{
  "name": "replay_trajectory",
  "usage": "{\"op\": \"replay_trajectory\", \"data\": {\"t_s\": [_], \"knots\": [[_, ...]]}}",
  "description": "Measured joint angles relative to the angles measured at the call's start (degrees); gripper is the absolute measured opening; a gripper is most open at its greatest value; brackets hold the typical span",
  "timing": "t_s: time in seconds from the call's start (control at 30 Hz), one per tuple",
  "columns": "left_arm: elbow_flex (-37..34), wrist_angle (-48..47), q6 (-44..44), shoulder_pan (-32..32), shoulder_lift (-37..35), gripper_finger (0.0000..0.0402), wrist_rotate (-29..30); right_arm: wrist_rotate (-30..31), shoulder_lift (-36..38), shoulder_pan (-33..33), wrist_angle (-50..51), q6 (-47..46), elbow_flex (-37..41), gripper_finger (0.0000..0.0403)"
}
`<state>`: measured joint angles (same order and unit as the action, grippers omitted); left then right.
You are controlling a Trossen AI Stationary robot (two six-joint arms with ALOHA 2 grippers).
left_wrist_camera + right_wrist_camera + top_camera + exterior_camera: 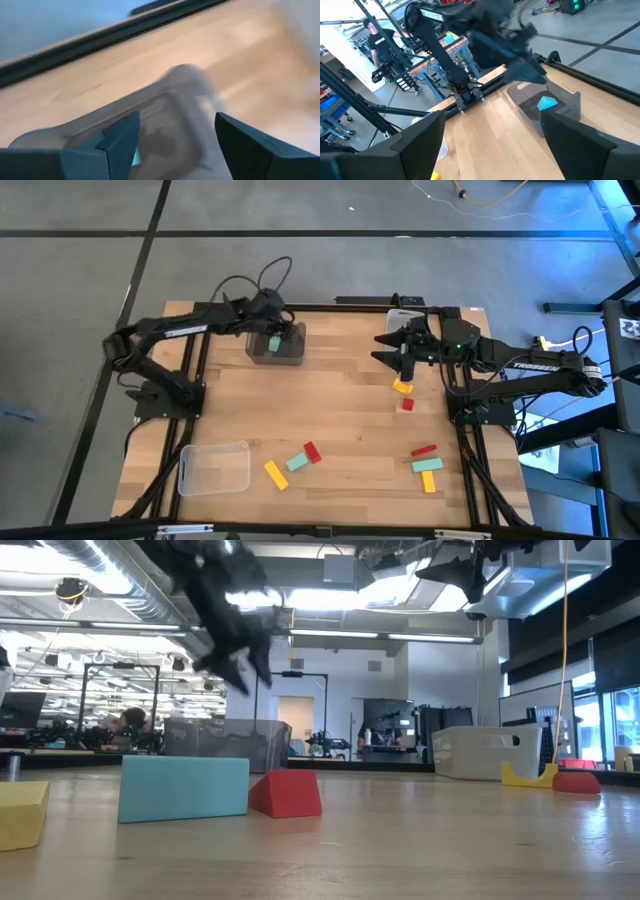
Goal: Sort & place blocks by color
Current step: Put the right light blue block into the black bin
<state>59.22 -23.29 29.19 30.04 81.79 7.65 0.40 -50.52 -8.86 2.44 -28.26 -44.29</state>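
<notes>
A mint green block (275,342) lies inside the dark bin (290,356) at the table's far left, and it also shows in the right wrist view (547,103). My left gripper (284,328) hovers open just above that bin, holding nothing (175,120). My right gripper (393,346) hangs open over the far right of the table. Loose blocks lie flat on the wood: yellow (402,387) and red (407,404) below the right gripper; red (424,450), mint (427,465) and yellow (429,481) near right; yellow (276,474), mint (298,462) and red (312,451) near the middle.
A clear bin (214,468) stands at the near left corner. A pale bin (405,315) stands at the far edge under my right arm. Bare wood lies in the table's middle. Beyond the table a person (375,35) stands among racks.
</notes>
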Motion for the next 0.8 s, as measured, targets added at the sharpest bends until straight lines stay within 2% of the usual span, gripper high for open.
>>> {"op": "replay_trajectory", "data": {"t_s": [0.17,0.3,0.47,0.57,0.67,0.8], "knots": [[0.0,3.3,-2.6,-7.2,-8.3,0.0249,-3.2,0.0,0.0,0.0,0.0,0.0,0.0,0.0330],[-2.3,14.0,-2.9,-15.0,-14.2,0.0249,-2.7,0.0,0.0,0.0,0.0,0.0,0.0,0.0330],[-12.2,36.0,-4.4,-21.9,-20.0,0.0249,-2.2,0.0,0.0,0.0,0.0,0.0,0.0,0.0330],[-19.6,46.3,-4.5,-23.9,-22.6,0.0249,-2.7,0.0,0.0,0.0,-0.1,0.0,0.0,0.0330],[-26.1,53.0,-3.6,-24.9,-24.5,0.0250,-2.2,0.0,0.0,0.0,-0.7,0.0,0.0,0.0330],[-30.0,59.2,-2.8,-25.9,-25.6,0.0250,-2.2,0.0,0.0,0.0,-1.6,-0.1,0.0,0.0330]]}}
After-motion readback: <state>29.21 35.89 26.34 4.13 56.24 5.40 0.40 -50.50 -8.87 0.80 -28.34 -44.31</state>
